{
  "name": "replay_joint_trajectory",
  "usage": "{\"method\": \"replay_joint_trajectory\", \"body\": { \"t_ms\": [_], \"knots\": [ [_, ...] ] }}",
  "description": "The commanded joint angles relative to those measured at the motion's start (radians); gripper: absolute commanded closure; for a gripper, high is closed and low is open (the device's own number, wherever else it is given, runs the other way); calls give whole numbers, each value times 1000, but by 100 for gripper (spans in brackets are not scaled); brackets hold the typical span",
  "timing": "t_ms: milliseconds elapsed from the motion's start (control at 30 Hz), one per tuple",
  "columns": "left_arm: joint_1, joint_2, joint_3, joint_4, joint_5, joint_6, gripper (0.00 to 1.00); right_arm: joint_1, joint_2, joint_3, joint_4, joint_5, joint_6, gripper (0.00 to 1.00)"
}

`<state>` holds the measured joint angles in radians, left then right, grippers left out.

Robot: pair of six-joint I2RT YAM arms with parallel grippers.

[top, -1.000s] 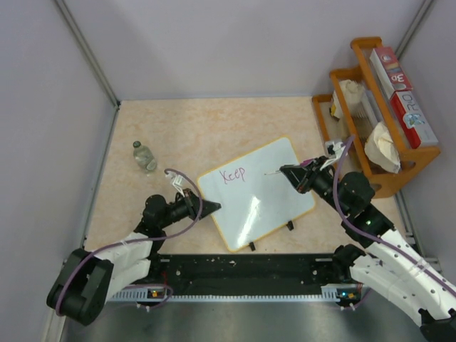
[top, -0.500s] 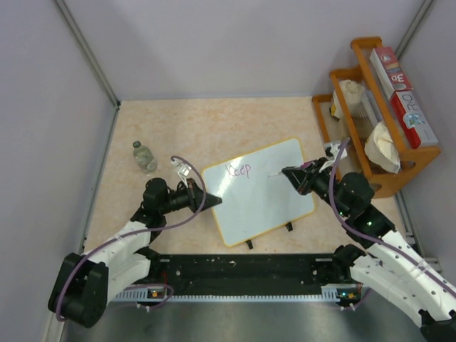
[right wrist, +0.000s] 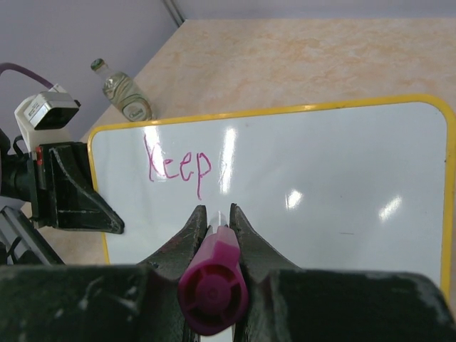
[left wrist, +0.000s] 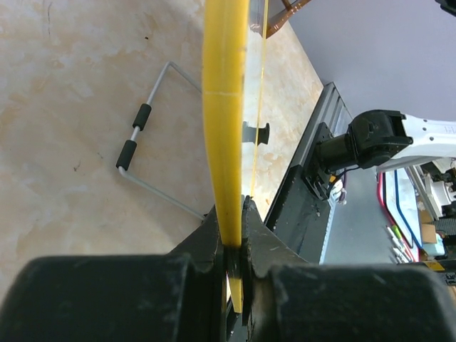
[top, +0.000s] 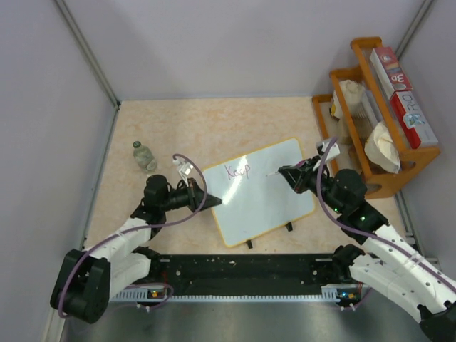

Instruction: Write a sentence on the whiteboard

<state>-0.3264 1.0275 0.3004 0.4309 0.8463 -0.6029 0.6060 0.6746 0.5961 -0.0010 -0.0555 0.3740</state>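
Note:
The whiteboard (top: 260, 196) with its yellow rim lies tilted in the middle of the table. The word "Keep" (top: 238, 171) is written on it in purple-pink; it also shows in the right wrist view (right wrist: 178, 167). My left gripper (top: 210, 201) is shut on the whiteboard's left edge, seen as a yellow rim (left wrist: 224, 107) between the jaws. My right gripper (top: 286, 174) is shut on a purple marker (right wrist: 214, 278), its tip pointing at the board (right wrist: 320, 185) to the right of "Keep".
A small clear bottle (top: 144, 156) stands at the left. A wooden rack (top: 377, 107) with boxes and cloths stands at the right. The board's wire stand (left wrist: 153, 135) shows under it. The black base rail (top: 242, 271) runs along the near edge.
The whiteboard has been shifted a little to the right and turned by my left gripper. My right gripper with the marker has moved slightly left over the board.

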Motion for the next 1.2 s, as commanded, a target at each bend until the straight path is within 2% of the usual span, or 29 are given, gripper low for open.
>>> {"method": "replay_joint_trajectory", "body": {
  "t_ms": [0, 1167],
  "knots": [
    [-10, -50, -84, -172, -38, 143, 100, -6, -6, -18, 82, -23, -1, 100],
    [-10, -167, -152, -104, -26, 126, 100, -5, -1, -7, 65, 20, -17, 100]
  ]
}}
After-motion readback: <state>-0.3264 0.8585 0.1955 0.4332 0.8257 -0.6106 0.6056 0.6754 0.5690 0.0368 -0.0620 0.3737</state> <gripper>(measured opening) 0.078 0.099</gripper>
